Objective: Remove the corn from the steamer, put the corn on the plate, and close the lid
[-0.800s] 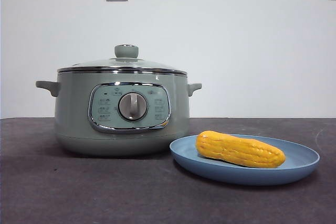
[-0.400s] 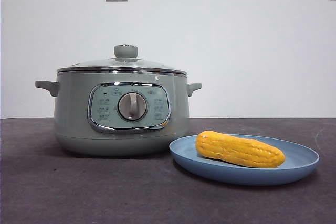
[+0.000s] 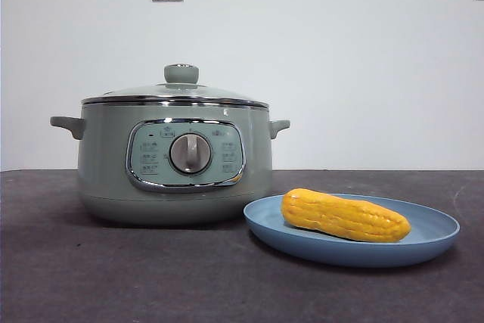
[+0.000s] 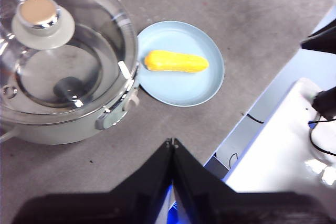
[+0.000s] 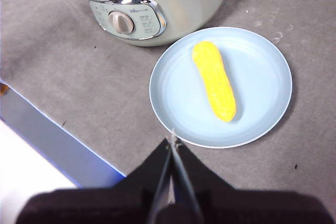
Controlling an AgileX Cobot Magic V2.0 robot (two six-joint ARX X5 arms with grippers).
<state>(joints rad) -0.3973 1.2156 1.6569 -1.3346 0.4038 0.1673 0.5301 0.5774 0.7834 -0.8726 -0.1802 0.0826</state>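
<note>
Corn: lying on the plate, looking firm, ridged; mid-cob pinch suiting.
Lid: sitting on the steamer; glass, fragile; knob offering hold.
Left gripper: hanging high, fingers pressed together.
Right gripper: hovering near the plate, fingers together.

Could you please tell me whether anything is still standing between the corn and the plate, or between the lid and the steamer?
Nothing visible does. The yellow-orange corn cob already lies on the light blue round plate, and the domed clear-glass lid sits closed on the sage-green electric steamer. Both tools are shut, away from them.
</note>
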